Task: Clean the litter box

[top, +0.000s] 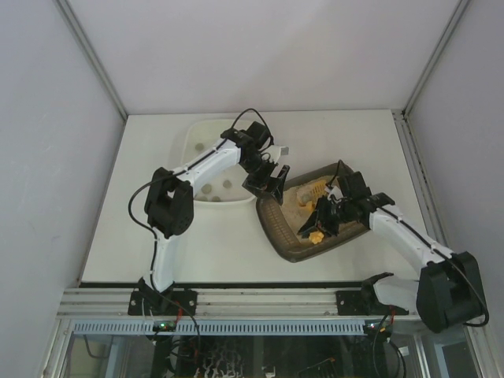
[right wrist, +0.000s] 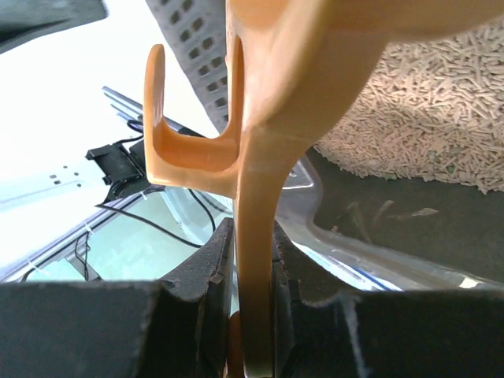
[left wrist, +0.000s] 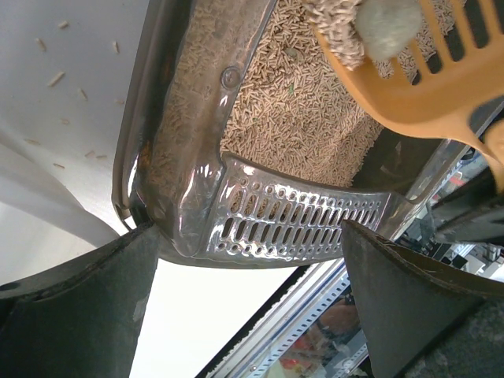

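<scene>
**Litter box on the counter, scoop held over the litter**

The litter box (top: 277,230) sits on the counter (top: 136,250) just beside the white tub (top: 189,135), in front of the right arm. The right jaws are closed on the thin handle of the yellow scoop (right wrist: 256,205), which carries a grey clump (left wrist: 394,31) and some pellets. The left jaws stand wide open on both sides of the box's slotted corner rim and grip nothing. I judge the box to be stiff, glossy and rather slippery, and heavy with loose pellets that can shift. This corner rim seems the best place to hold it.
</scene>
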